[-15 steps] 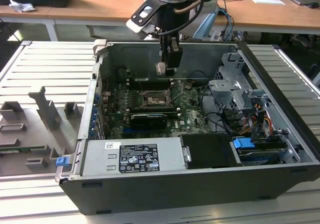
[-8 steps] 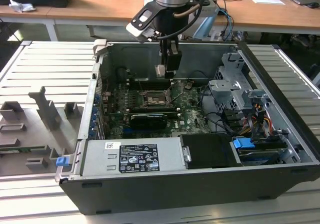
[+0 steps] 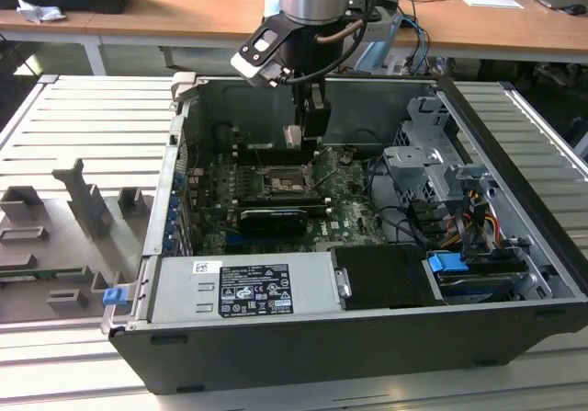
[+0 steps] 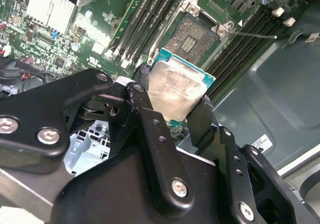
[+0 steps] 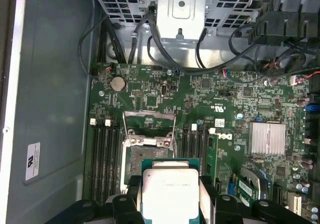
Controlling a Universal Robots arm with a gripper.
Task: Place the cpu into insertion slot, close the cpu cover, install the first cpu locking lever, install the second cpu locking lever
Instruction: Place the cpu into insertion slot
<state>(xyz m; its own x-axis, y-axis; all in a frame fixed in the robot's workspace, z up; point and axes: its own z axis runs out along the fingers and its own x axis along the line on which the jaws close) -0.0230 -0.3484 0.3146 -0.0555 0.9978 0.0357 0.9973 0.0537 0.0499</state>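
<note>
Silvery-grey and flat, the cpu (image 4: 177,91) sits clamped by its edges in your pincer (image 4: 174,102), whose black metal fingers (image 4: 145,108) close on its green-rimmed square. You are holding it in the air inside the open grey steel computer case (image 3: 514,199), which rests on the ribbed tabletop (image 3: 83,126). Just below the chip lies the insertion slot (image 5: 132,161), a dark-framed square with a greyish centre, uncovered, on the green motherboard (image 5: 225,108) between long black memory slots (image 5: 102,154). The cpu cover (image 5: 149,115), a thin metal frame with a wide window, is swung open beside the slot.
</note>
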